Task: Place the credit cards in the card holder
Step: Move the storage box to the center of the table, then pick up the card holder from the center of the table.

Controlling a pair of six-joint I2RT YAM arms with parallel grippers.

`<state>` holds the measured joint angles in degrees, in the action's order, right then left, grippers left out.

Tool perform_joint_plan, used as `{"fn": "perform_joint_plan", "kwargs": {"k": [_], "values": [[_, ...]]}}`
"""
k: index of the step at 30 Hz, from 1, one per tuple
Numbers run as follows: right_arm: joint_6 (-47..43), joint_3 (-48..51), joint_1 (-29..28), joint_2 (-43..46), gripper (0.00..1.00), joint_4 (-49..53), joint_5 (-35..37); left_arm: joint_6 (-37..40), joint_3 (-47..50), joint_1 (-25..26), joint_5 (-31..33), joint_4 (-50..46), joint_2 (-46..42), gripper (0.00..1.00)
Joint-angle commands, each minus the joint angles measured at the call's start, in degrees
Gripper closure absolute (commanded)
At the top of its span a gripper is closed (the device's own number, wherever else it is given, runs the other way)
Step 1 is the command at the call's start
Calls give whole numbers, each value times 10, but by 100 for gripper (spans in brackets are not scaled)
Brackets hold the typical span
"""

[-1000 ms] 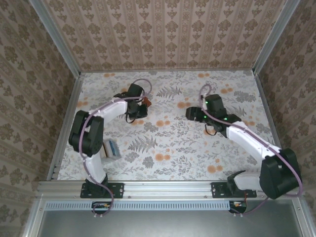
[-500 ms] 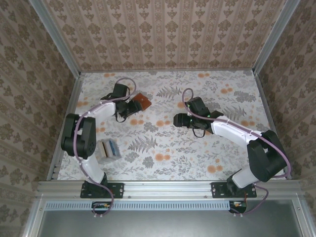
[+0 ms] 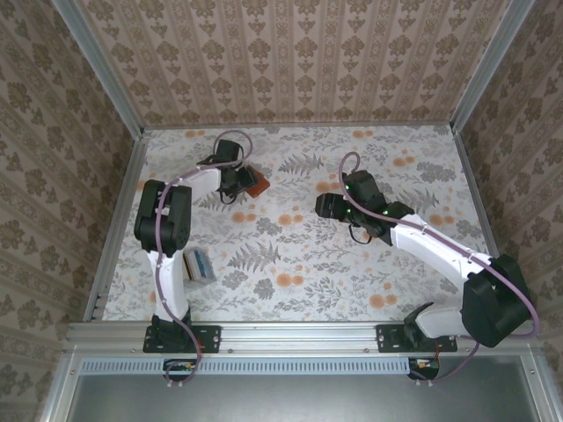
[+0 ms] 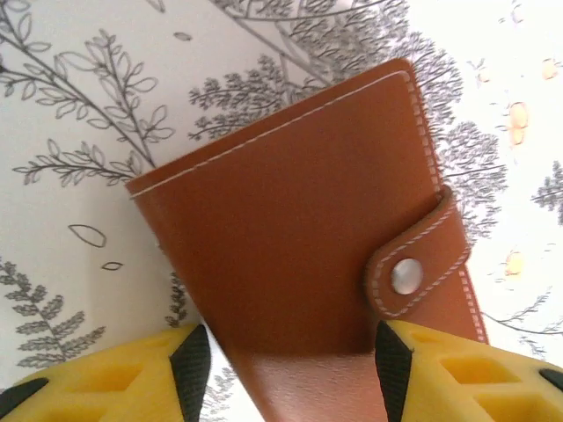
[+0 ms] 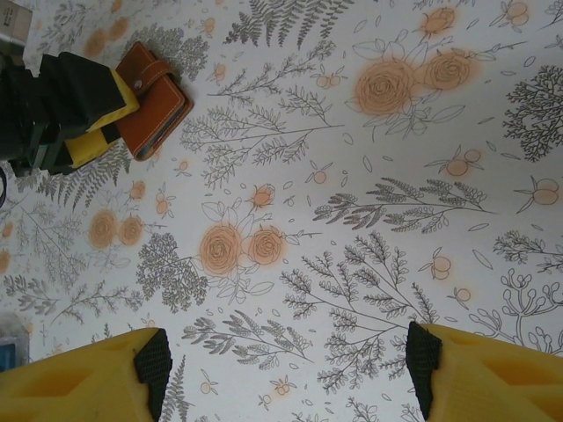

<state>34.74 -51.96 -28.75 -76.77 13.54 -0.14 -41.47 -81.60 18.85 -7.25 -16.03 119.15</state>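
Brought closer to the card holder (image 4: 290,246), the left tool (image 4: 286,360) is held parted astride its end; the right tool (image 5: 288,360) is spread wide, well right of it.

No text can be read

The card holder (image 4: 290,246) has plain leather and a plain metal snap (image 4: 405,275); the credit cards (image 3: 199,264) are too small to read.

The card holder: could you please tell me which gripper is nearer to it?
Left. The left gripper has its jaws either side of the card holder; the right gripper hovers over the table to its right.
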Motion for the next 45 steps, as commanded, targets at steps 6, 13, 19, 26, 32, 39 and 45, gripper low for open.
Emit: {"fn": "perform_joint_plan", "kwargs": {"k": [6, 13, 19, 26, 32, 39, 45], "values": [[11, -15, 1, -4, 26, 9, 27, 16, 18, 32, 27, -19, 30, 90], [0, -45, 0, -46, 26, 18, 10, 86, 76, 70, -18, -16, -50, 100], [-16, -81, -5, -113, 28, 40, -67, 98, 144, 118, -83, -31, -165, 100], [5, -115, -13, -206, 35, 48, -143, 57, 232, 126, -130, 0, -236, 70], [-32, -165, -14, -288, 39, 41, -149, 34, 258, 97, -162, 79, -214, 53], [-25, -237, -7, -371, 45, 31, -163, 22, 232, 83, -173, 117, -164, 53], [-18, -261, -5, -422, 64, -1, -239, 14, 222, 77, -201, 163, -120, 49]]}}
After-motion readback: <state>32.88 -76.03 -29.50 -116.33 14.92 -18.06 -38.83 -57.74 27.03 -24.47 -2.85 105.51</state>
